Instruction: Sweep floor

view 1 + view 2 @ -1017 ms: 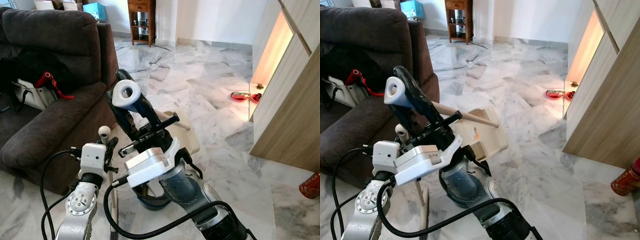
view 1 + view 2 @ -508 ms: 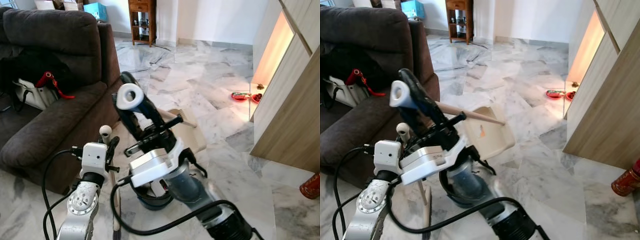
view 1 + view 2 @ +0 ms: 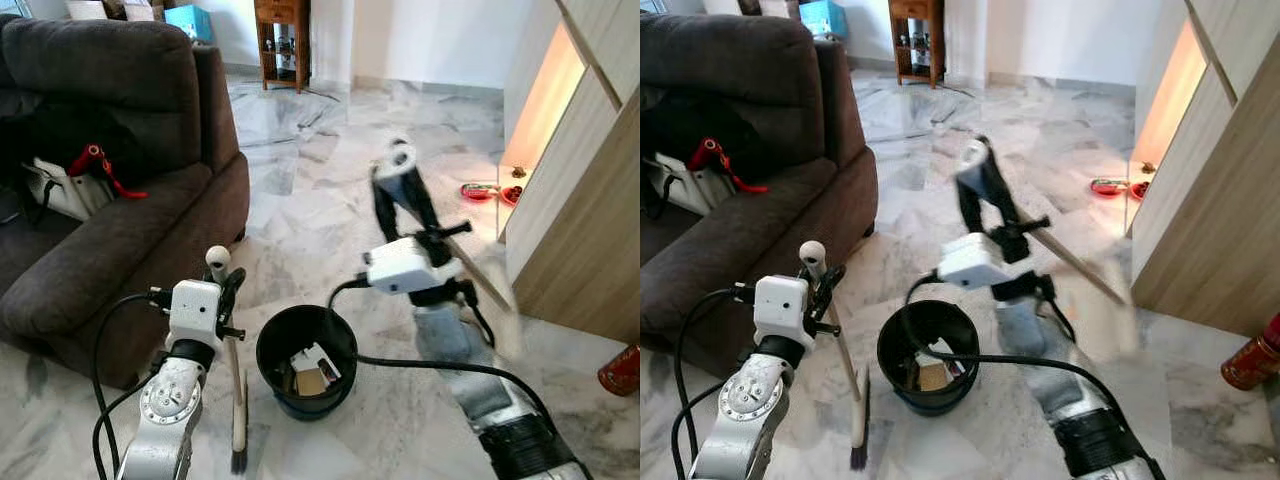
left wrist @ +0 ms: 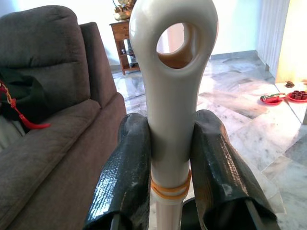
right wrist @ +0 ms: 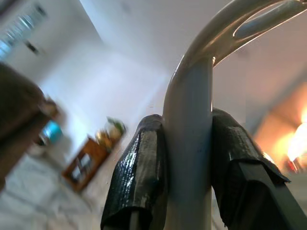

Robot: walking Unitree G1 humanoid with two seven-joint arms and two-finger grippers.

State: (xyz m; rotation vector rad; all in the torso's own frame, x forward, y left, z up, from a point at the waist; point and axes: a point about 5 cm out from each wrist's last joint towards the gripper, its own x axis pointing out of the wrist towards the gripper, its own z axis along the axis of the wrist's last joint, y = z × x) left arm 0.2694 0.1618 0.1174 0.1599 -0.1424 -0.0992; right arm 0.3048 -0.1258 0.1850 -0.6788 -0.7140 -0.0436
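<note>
One broom (image 3: pixel 845 375) stands bristles-down on the marble floor (image 3: pixel 330 170), its handle clamped in the left gripper (image 4: pixel 170 158) jaws. One blurred dustpan (image 3: pixel 1110 310) is raised beside the wooden cabinet (image 3: pixel 585 220), its handle clamped in the right gripper (image 5: pixel 189 167) jaws. Between them sits one black bin (image 3: pixel 300 360) holding scraps, with one dark sofa (image 3: pixel 100 200) just left.

Bright, even daylight indoors. Warm orange glow from lit cabinet niche (image 3: pixel 545 100), with glare on marble floor (image 3: pixel 330 150). Right arm (image 3: pixel 440 300) motion-blurred. Right wrist view smeared, background washed out. Left wrist view sharp.
</note>
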